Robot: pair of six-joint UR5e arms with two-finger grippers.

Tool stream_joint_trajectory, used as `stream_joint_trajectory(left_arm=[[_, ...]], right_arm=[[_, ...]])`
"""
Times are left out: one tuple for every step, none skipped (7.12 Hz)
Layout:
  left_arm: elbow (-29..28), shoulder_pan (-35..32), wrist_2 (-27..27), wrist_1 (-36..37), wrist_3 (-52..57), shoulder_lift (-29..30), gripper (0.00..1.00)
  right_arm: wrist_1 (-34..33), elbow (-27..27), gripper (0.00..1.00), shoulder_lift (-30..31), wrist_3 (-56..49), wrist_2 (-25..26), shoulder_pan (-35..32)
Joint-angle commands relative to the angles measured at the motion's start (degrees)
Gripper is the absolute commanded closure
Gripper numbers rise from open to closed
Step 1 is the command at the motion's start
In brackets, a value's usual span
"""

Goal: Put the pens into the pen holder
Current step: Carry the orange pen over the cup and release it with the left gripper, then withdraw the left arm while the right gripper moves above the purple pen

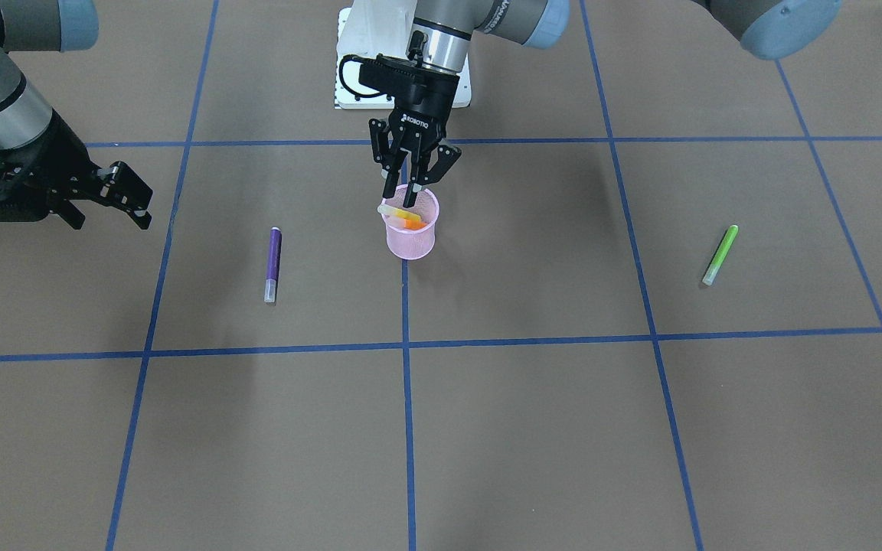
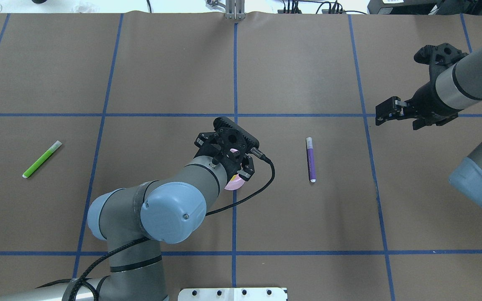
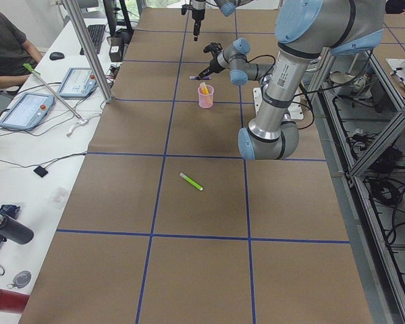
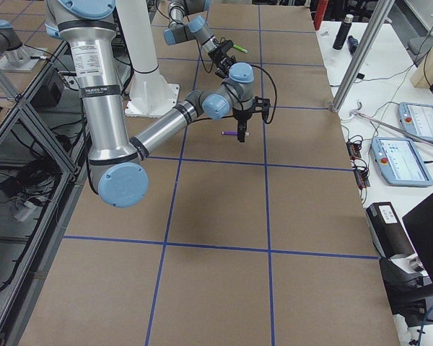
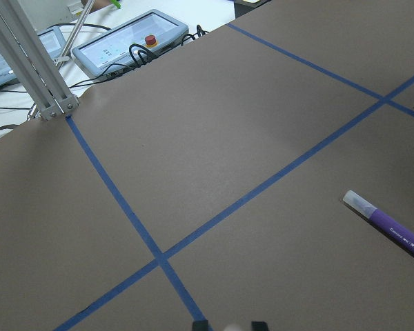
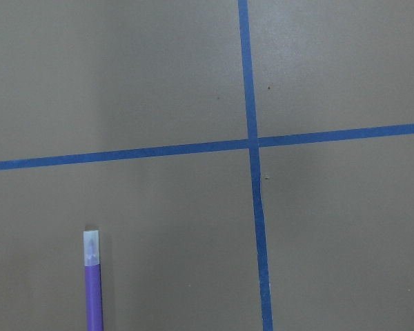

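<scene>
Brown tabletop [image 1: 487, 428]; orange pen [image 1: 413, 225], yellow pen [image 1: 395, 211] at cup [image 1: 410, 241], purple pen [image 1: 273, 260], green pen [image 1: 721, 253] to go; my left claw [image 1: 401, 200] over cup, grip unclear; right claw [image 1: 115, 207] open

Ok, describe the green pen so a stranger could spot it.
On the brown table gridded with blue tape, find the pink mesh pen holder near the middle. The green pen lies flat well to the robot's left of it. It's the only green stick; the purple pen lies opposite.
</scene>
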State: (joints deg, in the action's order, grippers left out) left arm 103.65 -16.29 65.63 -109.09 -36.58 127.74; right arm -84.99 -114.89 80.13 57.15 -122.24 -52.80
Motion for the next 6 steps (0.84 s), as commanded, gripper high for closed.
stream_joint_trajectory(left_arm=[[3.46,-0.41,0.47,0.19,-0.15,-0.12,0.04],[6.10,-1.02,0.55,0.37,-0.50,-1.34,0.05],[8.04,-2.85,1.08,0.54,-1.03,-3.44,0.05],[11.88,-6.70,8.39,0.63,-2.86,-9.47,0.05],[16.36,-11.61,18.73,0.55,-4.97,-17.45,0.04],[17.97,-16.53,26.23,0.89,-5.25,-21.27,0.01]], right_arm=[[0.00,3.15,0.00,-3.46,1.89,0.07,0.50],[0.00,5.79,0.00,-6.79,5.39,0.33,2.59],[0.00,8.25,0.00,-9.96,7.69,2.16,4.61],[1.13,11.75,0.00,-12.60,8.24,2.27,5.85],[6.80,14.92,0.00,-12.89,10.42,2.35,7.52],[12.16,17.91,0.01,-12.89,15.92,2.35,9.36]])
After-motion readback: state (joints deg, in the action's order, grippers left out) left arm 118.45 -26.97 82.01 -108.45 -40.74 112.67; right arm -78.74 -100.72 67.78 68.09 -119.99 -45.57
